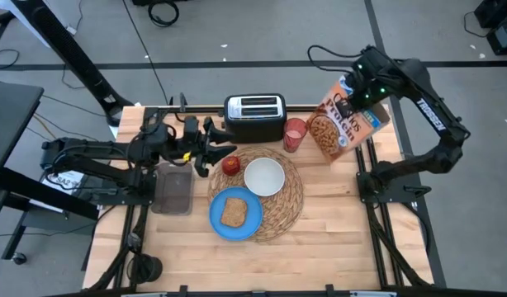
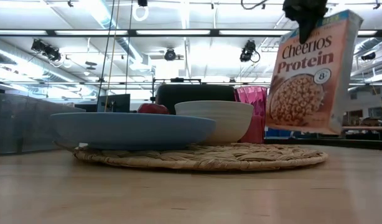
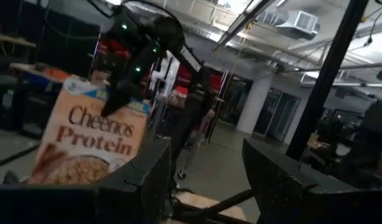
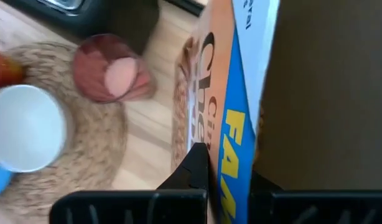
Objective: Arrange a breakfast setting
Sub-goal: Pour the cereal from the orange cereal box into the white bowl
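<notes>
My right gripper [image 1: 362, 89] is shut on the orange Cheerios box [image 1: 346, 124] and holds it above the table's far right part, right of the translucent red cup [image 1: 295, 134]. The round straw placemat [image 1: 291, 206] carries the white bowl [image 1: 264, 176], the red apple [image 1: 230, 165] and part of the blue plate [image 1: 216, 221], which holds the toast slice [image 1: 234, 212]. My left gripper [image 1: 214, 154] is open and empty just left of the apple. I see no spoon. My right gripper pinches the box's top end [image 4: 231, 168] between its two fingers, one on the printed front [image 4: 197, 165] and one inside the open box, behind that panel. The fingers come from above, pointing down [image 2: 305, 18]. The box hangs below them, tilted, its bottom edge [image 2: 300, 132] clear of the table.
The black-and-silver toaster [image 1: 255, 115] stands at the far edge behind the placemat. A grey tray [image 1: 172, 188] lies left of the placemat, under the left arm. Bare wood shows at the table's near edge and at the right [image 1: 336, 214].
</notes>
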Controlling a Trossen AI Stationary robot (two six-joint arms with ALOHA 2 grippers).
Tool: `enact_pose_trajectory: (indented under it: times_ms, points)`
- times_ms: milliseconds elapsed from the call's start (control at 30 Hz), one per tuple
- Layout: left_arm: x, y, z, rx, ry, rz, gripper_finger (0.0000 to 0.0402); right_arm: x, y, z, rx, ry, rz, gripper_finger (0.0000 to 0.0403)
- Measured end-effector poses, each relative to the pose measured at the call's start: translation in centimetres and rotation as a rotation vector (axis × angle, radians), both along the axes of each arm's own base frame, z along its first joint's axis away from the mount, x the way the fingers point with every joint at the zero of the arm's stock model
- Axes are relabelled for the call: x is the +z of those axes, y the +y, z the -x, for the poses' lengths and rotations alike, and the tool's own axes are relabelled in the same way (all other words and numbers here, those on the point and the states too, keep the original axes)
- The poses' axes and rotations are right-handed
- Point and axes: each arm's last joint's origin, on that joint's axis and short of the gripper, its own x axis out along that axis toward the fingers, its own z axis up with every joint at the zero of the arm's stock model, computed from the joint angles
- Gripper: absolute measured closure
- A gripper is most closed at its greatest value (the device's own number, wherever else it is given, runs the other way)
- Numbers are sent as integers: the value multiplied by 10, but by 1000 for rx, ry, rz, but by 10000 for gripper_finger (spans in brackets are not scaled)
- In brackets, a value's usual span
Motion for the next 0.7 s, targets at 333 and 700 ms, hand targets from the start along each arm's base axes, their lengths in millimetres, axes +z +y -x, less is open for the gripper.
enact_pose_trajectory:
  times_ms: [333, 700]
  points:
    - [-4, -7, -1, -17, 54, -56, 195, 2, 23, -17, -106, -97, -95, 402]
    - [-16, -35, -2, -191, 171, -73, 195, 0, 63, -40, -96, -145, -235, 402]
